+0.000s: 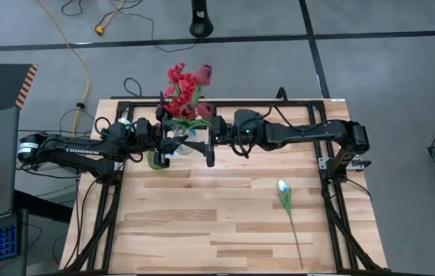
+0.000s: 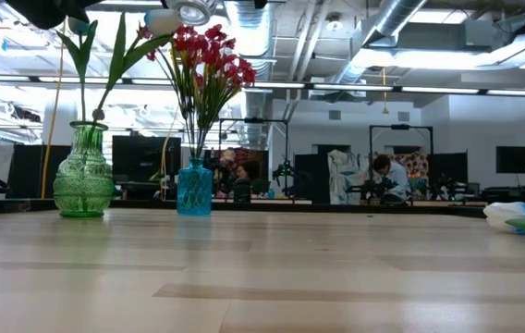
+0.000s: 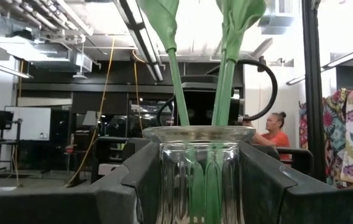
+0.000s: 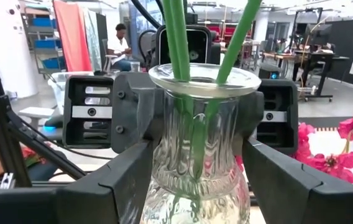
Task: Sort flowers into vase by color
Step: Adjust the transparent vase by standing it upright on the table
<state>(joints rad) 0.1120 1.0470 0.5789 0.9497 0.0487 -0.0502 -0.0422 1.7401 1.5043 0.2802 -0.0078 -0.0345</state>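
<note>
Left wrist view shows your left pincer clamped around the neck of the clear glass vase, three stems standing in it. Your right pincer faces it from the opposite side, fingers wide either side of the same neck, not gripping. One white tulip lies on the table, well off toward your right arm's side. Pull away crooked and you'll likely tip the vase.

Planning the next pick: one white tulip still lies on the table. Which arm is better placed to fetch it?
Probably the right: the white tulip lies on its side of the table, nearer the right pincer. The left pincer sits around the clear glass vase, farther away.
</note>
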